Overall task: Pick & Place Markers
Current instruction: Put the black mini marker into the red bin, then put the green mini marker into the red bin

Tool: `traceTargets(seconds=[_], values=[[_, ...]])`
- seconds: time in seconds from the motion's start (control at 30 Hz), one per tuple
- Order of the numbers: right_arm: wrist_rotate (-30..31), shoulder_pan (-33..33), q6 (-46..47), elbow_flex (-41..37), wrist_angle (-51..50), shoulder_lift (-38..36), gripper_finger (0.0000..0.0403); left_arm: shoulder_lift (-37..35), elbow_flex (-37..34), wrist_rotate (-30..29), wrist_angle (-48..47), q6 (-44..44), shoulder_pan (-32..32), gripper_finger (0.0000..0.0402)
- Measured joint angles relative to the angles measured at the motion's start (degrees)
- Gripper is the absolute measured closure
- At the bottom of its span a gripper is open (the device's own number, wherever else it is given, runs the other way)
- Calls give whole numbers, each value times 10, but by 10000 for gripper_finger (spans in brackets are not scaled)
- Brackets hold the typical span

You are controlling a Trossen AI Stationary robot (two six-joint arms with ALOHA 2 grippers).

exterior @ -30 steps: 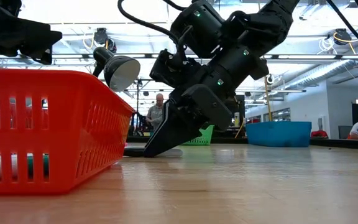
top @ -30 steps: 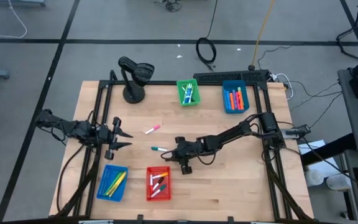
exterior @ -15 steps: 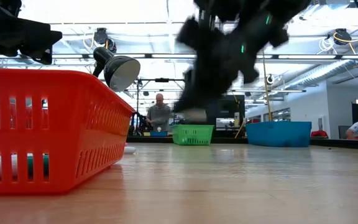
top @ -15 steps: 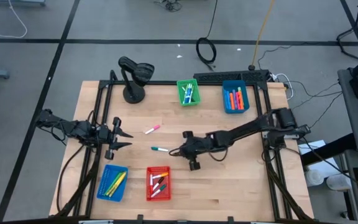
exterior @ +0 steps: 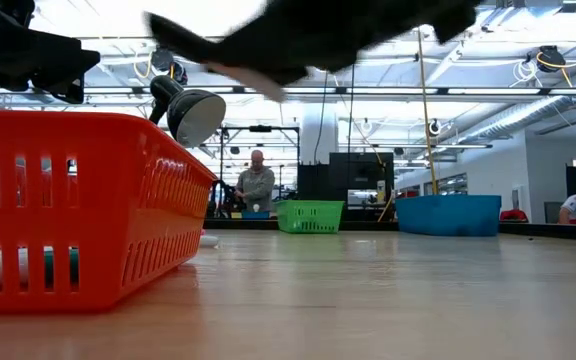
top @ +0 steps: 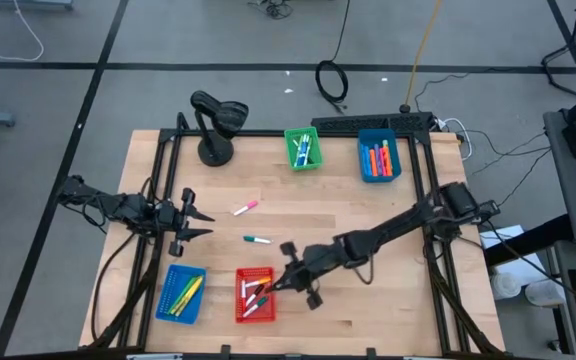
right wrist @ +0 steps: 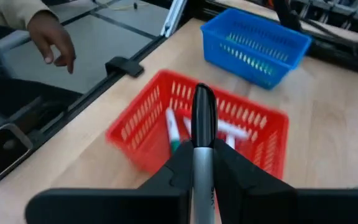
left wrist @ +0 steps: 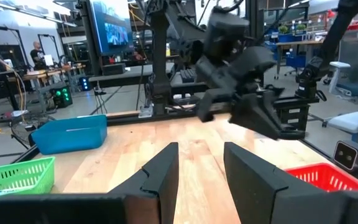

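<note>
right gripper (right wrist: 194, 163) clenched on black-capped marker (right wrist: 202, 134), over red basket (top: 255, 294) rim | marker: light, stiff, slick — mid-barrel pinch suits | left gripper (top: 196, 222) parted, empty, well left of basket | two markers (top: 257, 240) loose beyond basket

Right arm: stretched low from its mount at the table's right edge diagonally toward the near-left, wrist leading, with the right gripper (top: 274, 285) at its far end; its fingers (right wrist: 180, 163) are closed around a black marker (right wrist: 202, 134) that sticks out straight ahead between them. Left arm: waiting at the table's left edge, reaching inward and roughly level, with the left gripper (top: 200, 222) pointing toward the table's middle and its fingers (left wrist: 165, 169) parted with nothing between them.
</note>
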Motion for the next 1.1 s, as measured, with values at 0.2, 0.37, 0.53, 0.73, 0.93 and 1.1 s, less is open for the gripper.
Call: traceTargets(seconds=[0.2,0.37,0.53,0.73,0.93,1.1], values=[[-34,5,-39,135,-106,94,374,0,0,0,0,0,0,268],[-44,3,-53,210,-141,147,375,0,0,0,1,0,0,268],[-43,0,-63,216,-148,157,366,0,0,0,0,0,0,268],[-42,-1,-60,216,-144,156,353,0,0,0,0,0,0,268],[-43,0,-47,216,-144,156,322,0,0,0,0,0,0,268],[-42,-4,-37,216,-144,156,290,0,0,0,0,0,0,268]])
